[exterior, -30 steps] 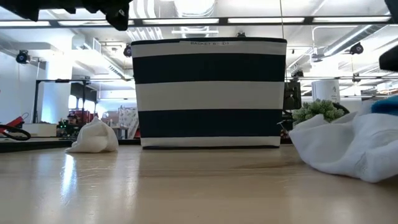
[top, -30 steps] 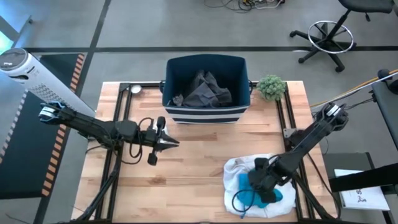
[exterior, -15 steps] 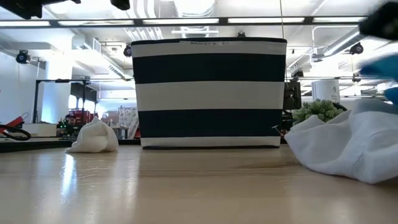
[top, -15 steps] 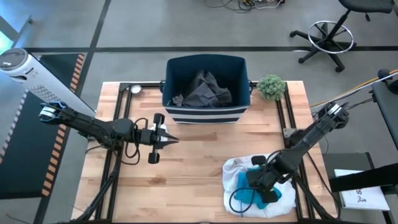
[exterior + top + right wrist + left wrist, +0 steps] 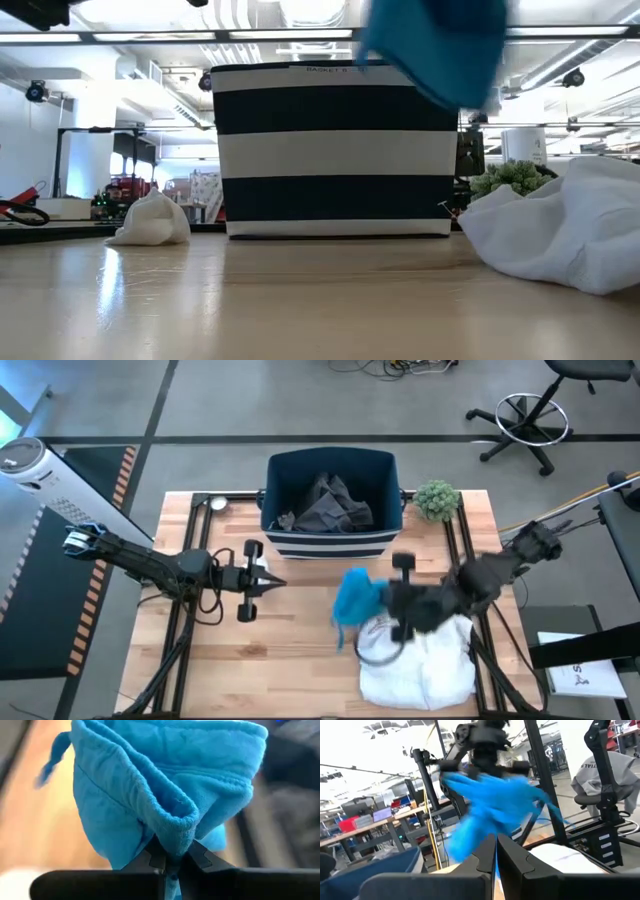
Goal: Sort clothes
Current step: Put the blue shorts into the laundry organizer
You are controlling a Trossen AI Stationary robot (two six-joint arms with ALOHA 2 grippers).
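Observation:
A bright blue garment [image 5: 355, 598] is in the air in front of the navy striped bin [image 5: 332, 535], with my right gripper [image 5: 380, 603] shut on it; the low view shows the blue garment [image 5: 435, 45] high above the table. A large white garment [image 5: 420, 660] lies in a heap at the near right. A dark grey garment [image 5: 330, 505] lies inside the bin. A small white piece [image 5: 217, 503] rests at the far left. My left gripper [image 5: 272, 582] hovers shut at centre left, holding nothing. My right gripper pinches a bunched fold of the blue garment [image 5: 172, 832] between its two fingers, several layers together. The fingers reach in slanting downward from the table's right side. The garment is lifted clear of the table and of the white garment, billowing out beyond the fingertips.
A small green plant [image 5: 437, 498] stands to the right of the bin at the far edge. Black rails [image 5: 195, 560] run along the table's left and right sides. Bare wood [image 5: 290, 660] lies between the two arms at the near centre.
My right gripper has shut on the blue garment, lifted it off the white heap and swung it up and toward the table's left and the bin. The blue garment is now clear of the table; the white garment has stayed at the near right.

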